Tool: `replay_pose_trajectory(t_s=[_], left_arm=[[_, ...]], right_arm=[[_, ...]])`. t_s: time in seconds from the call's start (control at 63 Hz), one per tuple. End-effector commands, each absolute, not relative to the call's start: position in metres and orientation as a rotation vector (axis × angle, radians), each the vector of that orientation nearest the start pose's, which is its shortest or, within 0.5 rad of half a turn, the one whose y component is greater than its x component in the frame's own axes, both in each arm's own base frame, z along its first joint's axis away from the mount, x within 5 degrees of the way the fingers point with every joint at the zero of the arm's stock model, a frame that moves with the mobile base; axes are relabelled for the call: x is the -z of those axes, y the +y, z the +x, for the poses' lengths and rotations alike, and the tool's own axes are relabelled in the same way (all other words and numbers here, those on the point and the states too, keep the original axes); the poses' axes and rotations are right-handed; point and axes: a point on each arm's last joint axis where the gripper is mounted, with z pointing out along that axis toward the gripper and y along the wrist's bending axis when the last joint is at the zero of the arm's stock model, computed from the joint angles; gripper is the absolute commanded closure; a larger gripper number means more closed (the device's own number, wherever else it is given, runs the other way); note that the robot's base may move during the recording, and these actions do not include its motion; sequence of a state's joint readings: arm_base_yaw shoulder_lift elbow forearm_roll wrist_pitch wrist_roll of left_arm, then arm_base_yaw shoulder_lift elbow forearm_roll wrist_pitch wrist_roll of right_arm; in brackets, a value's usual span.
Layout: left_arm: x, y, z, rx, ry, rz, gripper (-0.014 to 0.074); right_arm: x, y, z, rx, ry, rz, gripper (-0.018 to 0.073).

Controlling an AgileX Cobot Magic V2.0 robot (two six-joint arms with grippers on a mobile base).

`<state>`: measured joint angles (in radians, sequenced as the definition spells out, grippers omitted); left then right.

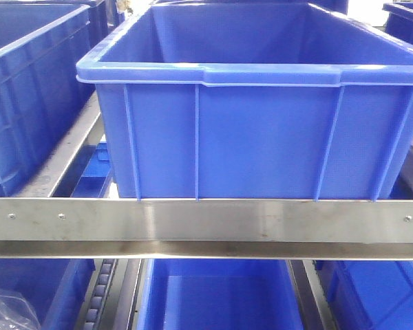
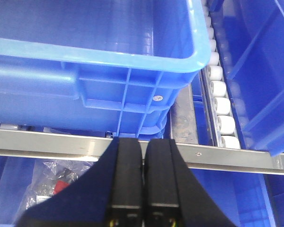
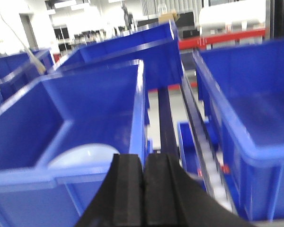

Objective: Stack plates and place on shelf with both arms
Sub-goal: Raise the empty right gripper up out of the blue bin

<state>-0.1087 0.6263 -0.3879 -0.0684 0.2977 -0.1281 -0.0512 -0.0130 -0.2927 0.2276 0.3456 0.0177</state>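
Note:
A pale blue-white plate (image 3: 83, 156) lies on the floor of a blue bin (image 3: 47, 99) in the right wrist view, partly hidden by the bin's near rim. My right gripper (image 3: 144, 158) is shut with nothing in it, just above that bin's near right corner. In the left wrist view my left gripper (image 2: 143, 142) is also shut and empty, its tips in front of the steel shelf rail (image 2: 52, 142) below a blue bin (image 2: 85, 90). Neither gripper appears in the front view, where no plate shows either.
A large blue bin (image 1: 255, 103) sits on the steel shelf rail (image 1: 206, 220) directly ahead, with more blue bins on both sides and below. White rollers (image 2: 220, 94) run beside the left bin. A plastic bag (image 2: 52, 177) lies in a lower bin.

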Motion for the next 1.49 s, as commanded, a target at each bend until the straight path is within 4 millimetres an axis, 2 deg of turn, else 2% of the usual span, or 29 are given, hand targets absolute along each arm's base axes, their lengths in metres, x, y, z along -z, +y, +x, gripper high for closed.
replay_pose_trajectory(t_s=[0.0, 0.175, 0.413, 1.477], left_arm=[[-0.28, -0.017, 0.13, 0.231, 1.92, -0.073, 0.0508], [-0.28, -0.017, 0.13, 0.231, 1.92, -0.073, 0.0508], [-0.28, -0.017, 0.13, 0.231, 1.92, -0.073, 0.0508], [-0.28, -0.017, 0.13, 0.231, 1.92, -0.073, 0.0508]], right_arm=[[-0.277, 0.003, 0.033, -0.177, 1.41, 0.155, 0.0511], [-0.237, -0.001, 0.048, -0.159, 1.432, 0.185, 0.0511], [-0.211, -0.003, 0.054, -0.144, 1.453, 0.201, 0.0511], [-0.207, -0.002, 0.054, -0.099, 1.496, 0.163, 0.0511]])
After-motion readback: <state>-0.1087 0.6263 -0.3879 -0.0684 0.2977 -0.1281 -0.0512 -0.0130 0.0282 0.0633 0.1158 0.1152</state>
